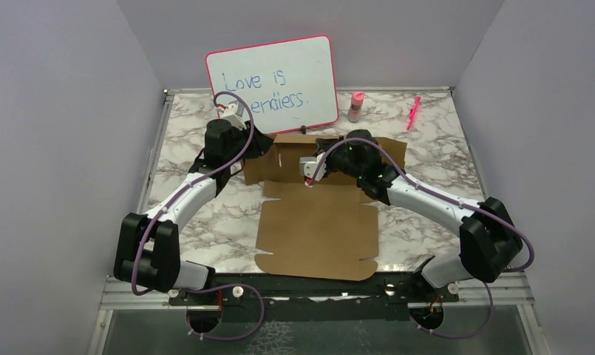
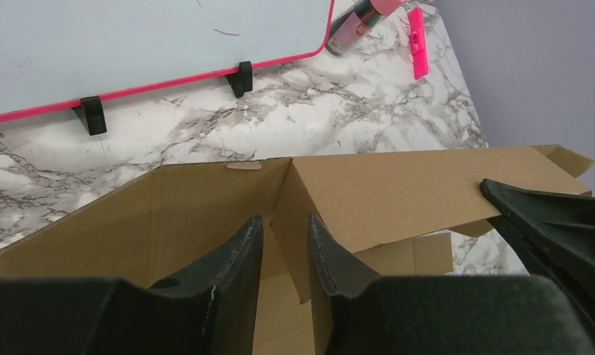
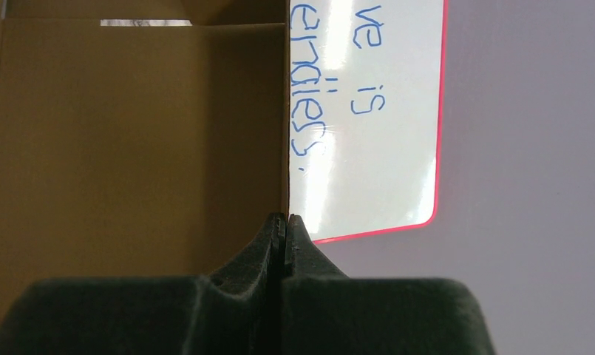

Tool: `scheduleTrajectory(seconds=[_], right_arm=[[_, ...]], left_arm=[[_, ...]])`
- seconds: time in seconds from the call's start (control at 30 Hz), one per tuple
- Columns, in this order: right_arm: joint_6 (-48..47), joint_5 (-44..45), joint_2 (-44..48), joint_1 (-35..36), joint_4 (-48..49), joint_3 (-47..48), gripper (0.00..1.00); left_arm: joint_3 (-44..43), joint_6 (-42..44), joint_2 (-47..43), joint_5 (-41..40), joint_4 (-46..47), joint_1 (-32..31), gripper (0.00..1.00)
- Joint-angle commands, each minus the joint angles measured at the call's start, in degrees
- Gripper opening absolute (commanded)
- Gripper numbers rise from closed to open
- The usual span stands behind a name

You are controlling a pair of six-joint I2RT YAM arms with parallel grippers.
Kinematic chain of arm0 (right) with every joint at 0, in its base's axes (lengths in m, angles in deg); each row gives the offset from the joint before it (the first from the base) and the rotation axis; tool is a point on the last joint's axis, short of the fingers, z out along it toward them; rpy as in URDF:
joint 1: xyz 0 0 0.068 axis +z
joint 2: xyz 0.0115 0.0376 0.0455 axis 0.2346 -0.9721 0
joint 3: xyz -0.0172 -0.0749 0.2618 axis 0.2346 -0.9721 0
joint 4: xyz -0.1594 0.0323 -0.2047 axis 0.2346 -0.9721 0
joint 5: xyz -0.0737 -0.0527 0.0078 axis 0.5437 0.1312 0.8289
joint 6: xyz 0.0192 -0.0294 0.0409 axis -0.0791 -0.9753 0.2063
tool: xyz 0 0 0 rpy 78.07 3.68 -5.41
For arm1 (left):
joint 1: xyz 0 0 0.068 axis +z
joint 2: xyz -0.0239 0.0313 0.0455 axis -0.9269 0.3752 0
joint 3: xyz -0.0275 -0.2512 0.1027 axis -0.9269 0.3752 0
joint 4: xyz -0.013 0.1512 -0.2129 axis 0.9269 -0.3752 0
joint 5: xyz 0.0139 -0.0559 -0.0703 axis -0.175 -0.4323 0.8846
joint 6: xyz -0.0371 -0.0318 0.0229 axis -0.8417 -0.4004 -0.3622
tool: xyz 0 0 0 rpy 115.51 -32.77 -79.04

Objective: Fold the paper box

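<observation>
On the grey-veined marble tabletop (image 1: 205, 222), enclosed by 3 plain lavender walls (image 1: 58, 111), the paper box (image 1: 316, 237) lay partly folded at the centre, its far panels raised. The right gripper (image 3: 285, 219) was pinched tight on the edge of an upright cardboard wall. The left gripper (image 2: 287, 237) had its jaws narrowly apart, straddling a raised corner flap. Behind the box were a pink-framed whiteboard (image 1: 279, 81), a pink bottle (image 1: 356, 106) and a pink marker (image 1: 413, 112).
</observation>
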Motion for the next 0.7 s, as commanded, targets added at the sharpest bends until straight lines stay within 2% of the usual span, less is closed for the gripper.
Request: scheduleTrajectory(seconds=[0.0, 0.33, 0.67], right_arm=[[-2.5, 1.2, 1.4, 1.1, 8.0, -1.6, 0.01], [-5.6, 4.2, 3.1, 3.4, 17.3, -10.8, 0.01], [-9.7, 9.4, 5.7, 6.9, 21.7, -18.2, 0.01]], left_arm=[[1.9, -3.3, 0.7, 4.6, 4.6, -2.3, 0.30], [7.2, -3.2, -0.3, -0.2, 7.1, -2.7, 0.30], [12.4, -1.6, -3.7, -4.5, 7.3, -2.8, 0.30]])
